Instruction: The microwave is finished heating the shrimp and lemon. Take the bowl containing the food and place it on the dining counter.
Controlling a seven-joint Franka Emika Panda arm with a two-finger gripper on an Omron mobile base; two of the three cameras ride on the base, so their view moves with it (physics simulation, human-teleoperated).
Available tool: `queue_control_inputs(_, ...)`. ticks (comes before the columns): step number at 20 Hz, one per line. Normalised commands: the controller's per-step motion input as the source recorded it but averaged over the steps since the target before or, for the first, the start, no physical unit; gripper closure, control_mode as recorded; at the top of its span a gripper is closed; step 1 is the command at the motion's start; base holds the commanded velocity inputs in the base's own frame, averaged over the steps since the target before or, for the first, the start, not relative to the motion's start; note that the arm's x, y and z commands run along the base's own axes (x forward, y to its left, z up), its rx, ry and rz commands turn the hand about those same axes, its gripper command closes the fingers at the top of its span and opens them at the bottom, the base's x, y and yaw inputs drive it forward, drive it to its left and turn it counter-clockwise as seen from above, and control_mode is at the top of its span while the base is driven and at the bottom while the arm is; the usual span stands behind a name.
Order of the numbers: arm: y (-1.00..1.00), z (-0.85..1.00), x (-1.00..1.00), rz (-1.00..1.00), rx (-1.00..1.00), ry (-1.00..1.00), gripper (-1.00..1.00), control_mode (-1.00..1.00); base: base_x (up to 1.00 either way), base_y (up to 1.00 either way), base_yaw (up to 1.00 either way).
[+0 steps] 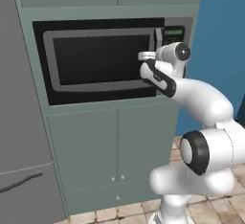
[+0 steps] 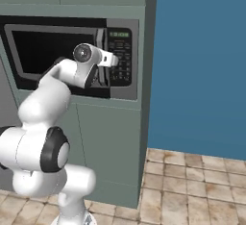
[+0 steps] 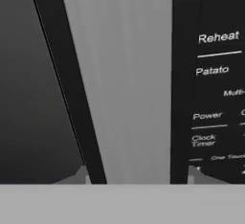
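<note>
- The microwave [image 1: 103, 60] is seen built into a grey-green cabinet column, with its door shut flat against the front. The first step of the task is therefore judged not yet done.
- The bowl, with the shrimp and the lemon, is judged to sit inside, behind that door. The inside is hidden by the dark window, so its exact place cannot be told.
- The gripper [image 3: 139, 174] is held against the door's edge at 3 o'clock of the window, where the grey bar handle [image 1: 157, 37] runs upright. That edge is judged to have been chosen because a pull there swings the door most easily.
- In the hand view the two fingertips [image 3: 82, 174] are seen partly drawn in but apart. A black bar, the grey door handle and a second black strip lie in the span between them. Whether the handle is actually clamped cannot be told.
- The keypad [image 3: 215, 98] lies at 3 o'clock of the gripper in the hand view, very near. The hand is judged to be kept just off it so that no button is pressed.
- The arm is reached forward and up from the base with the hand level, so that a straight pull towards the base can be made.
- Closed cabinet doors [image 1: 83, 146] are seen at 6 o'clock of the microwave, and a blue wall [image 2: 202, 60] at 3 o'clock of the column.
</note>
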Motion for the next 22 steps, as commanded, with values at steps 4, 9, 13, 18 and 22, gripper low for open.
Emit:
queue_control_inputs(4, 0.0, 0.11, -0.7, 0.0, 0.0, 0.0, 1.0, -1.0, 0.0, 0.0, 0.0)
queue_control_inputs(9, 0.02, 0.21, -0.95, 0.0, 0.0, 0.0, 1.0, -1.0, 0.0, 0.0, 0.0)
queue_control_inputs(13, 0.15, 0.37, -1.0, -0.01, 0.0, 0.0, 1.0, -1.0, 0.0, 0.0, 0.0)
queue_control_inputs(18, 0.36, 0.38, -1.0, -0.03, -0.03, 0.0, 1.0, -1.0, 0.0, 0.0, 0.0)
queue_control_inputs(22, 0.57, 0.33, -1.0, -0.07, -0.11, -0.02, 1.0, -1.0, 0.0, 0.0, 0.0)
